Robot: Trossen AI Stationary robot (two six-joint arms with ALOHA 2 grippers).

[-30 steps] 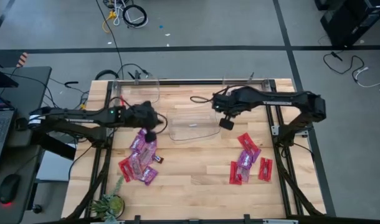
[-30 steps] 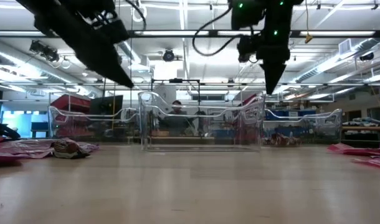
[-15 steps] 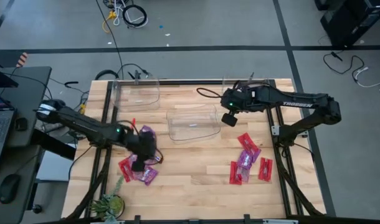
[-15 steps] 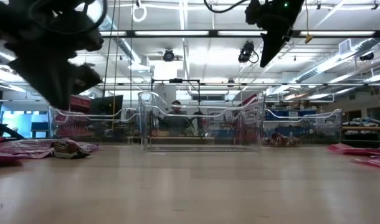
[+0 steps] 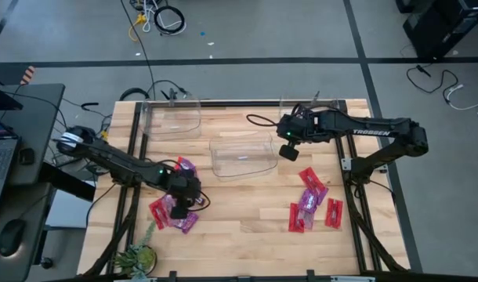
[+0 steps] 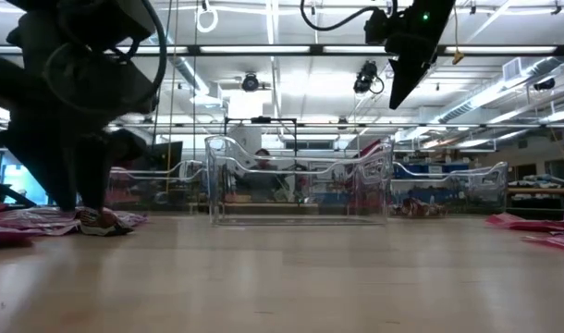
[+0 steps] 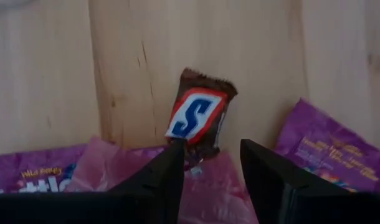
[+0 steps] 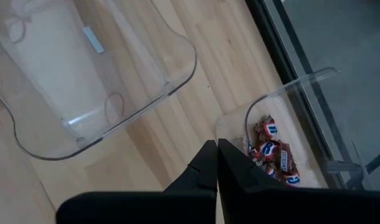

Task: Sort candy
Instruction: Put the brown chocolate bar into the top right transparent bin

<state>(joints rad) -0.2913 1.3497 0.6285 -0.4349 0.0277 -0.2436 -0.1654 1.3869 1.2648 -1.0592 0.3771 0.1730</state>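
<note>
Candy: your left gripper (image 7: 209, 165) has jaws spread, brown bar (image 7: 199, 118) just ahead, one end between the tips.
Right gripper (image 8: 216, 163): jaws pressed together.
Surface: wood table (image 5: 247, 207).
Room: ceiling lights.

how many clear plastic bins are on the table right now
3. One bin sits at the back left, one bin at the table's middle, and one bin at the back right, holding brown candy; the right arm partly hides that last one from above.

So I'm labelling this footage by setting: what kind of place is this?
Probably a robotics lab or workshop: a wooden table with two fixed arms stands on a bare taped floor, cables lie loose, and long ceiling lights run over open workbenches behind.
</note>
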